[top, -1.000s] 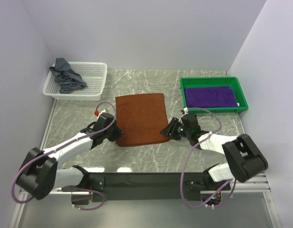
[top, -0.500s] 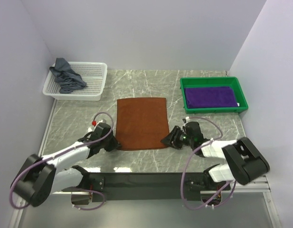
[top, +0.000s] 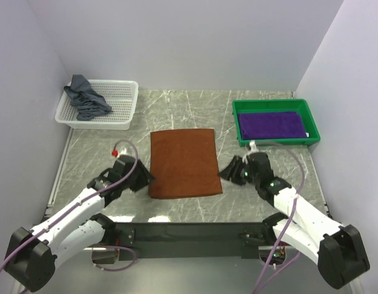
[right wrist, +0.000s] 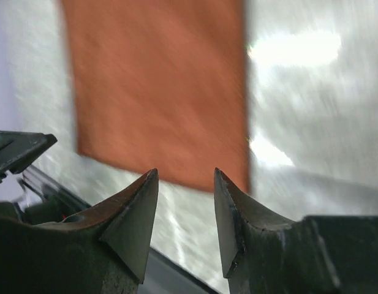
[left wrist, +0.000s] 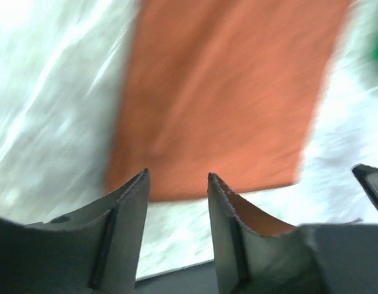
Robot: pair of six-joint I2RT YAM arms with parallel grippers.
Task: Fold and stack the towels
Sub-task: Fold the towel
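Note:
A rust-brown towel point(top: 184, 162) lies flat on the marble table, folded into a rectangle; it also fills the upper part of the left wrist view point(left wrist: 225, 92) and the right wrist view point(right wrist: 158, 86). My left gripper point(top: 146, 177) hovers just off its near left corner, open and empty point(left wrist: 177, 177). My right gripper point(top: 228, 171) stands off its near right corner, open with nothing between the fingers point(right wrist: 185, 174). A purple towel point(top: 271, 124) lies folded in the green tray point(top: 311, 138). A grey-blue towel point(top: 84, 98) sits bunched in the white basket point(top: 124, 107).
The basket stands at the back left, the tray at the back right. A black rail point(top: 189, 233) runs along the table's near edge between the arm bases. Walls close the table at the back and both sides.
The brown towel's near edge was let down flat. The left gripper opened and let the towel go. Both arms drew back from the towel's near corners and lifted.

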